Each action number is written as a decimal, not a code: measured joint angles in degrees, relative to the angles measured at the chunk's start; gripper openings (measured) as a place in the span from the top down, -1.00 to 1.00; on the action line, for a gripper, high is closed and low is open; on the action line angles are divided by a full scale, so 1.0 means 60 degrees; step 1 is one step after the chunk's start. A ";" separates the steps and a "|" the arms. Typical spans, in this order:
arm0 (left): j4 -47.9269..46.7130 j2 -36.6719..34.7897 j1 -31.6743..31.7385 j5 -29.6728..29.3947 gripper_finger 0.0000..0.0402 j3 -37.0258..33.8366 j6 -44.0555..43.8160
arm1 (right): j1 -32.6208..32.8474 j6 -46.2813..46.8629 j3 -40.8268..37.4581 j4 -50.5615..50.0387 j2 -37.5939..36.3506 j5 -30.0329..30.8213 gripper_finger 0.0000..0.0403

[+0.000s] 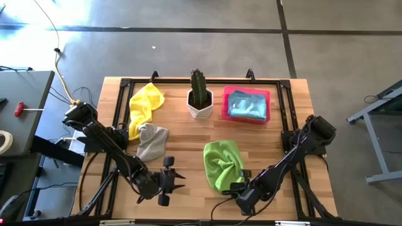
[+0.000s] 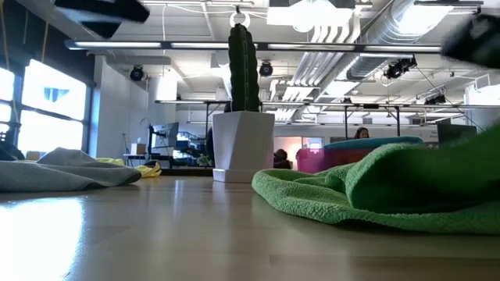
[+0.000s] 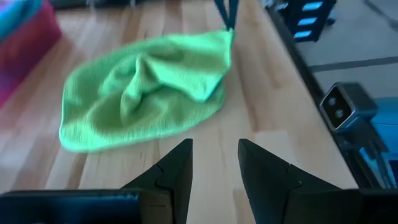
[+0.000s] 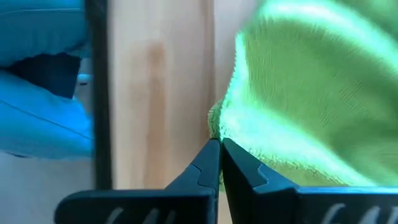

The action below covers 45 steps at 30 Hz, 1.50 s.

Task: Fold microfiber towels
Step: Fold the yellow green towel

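Two grippers sit low in the high view. Right gripper (image 1: 242, 186), bottom centre-right, has its fingers pinched together at the near edge of the lime green towel (image 1: 222, 164); the right wrist view shows the tips meeting right at the terry hem, with cloth caught between them. Left gripper (image 1: 178, 178), bottom centre-left, hovers over bare wood with fingers parted and nothing between them, pointed toward that green towel.

Risk, as a judgement: the pinch may have taken only a few loops of the hem, so a lift could drop the cloth or drag it as a bunch. The towel is crumpled, not flat, so a fold from here would likely come out uneven unless the left gripper takes a second corner.

Farther up, mid-left: grey towel (image 1: 152, 140) in a rumpled heap, touching the yellow towel (image 1: 144, 104) above it. Both unfolded. Top centre: white pot with a cactus (image 1: 200, 95), close behind the green towel, could be bumped on a wide swing. Top right: pink tray (image 1: 227, 103) holding light blue towel (image 1: 246, 105). Black frame rails (image 1: 286, 110) run along the wooden table (image 1: 188, 144) edges.
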 joint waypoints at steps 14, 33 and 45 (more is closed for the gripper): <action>0.2680 0.0000 0.0434 -0.0092 0.40 -0.0005 0.3408 | -0.1130 -0.0686 0.5186 -0.4389 -0.0015 0.3048 1.00; 0.2284 0.0000 0.2025 -0.0840 0.16 -0.0005 0.2995 | -0.3515 -0.2431 0.7501 -0.5856 -0.0011 0.3542 1.00; 0.1968 0.0497 0.2421 -0.0718 -0.12 -0.0011 0.1823 | -0.5156 -0.2622 0.7542 -0.6258 -0.0011 0.4475 1.00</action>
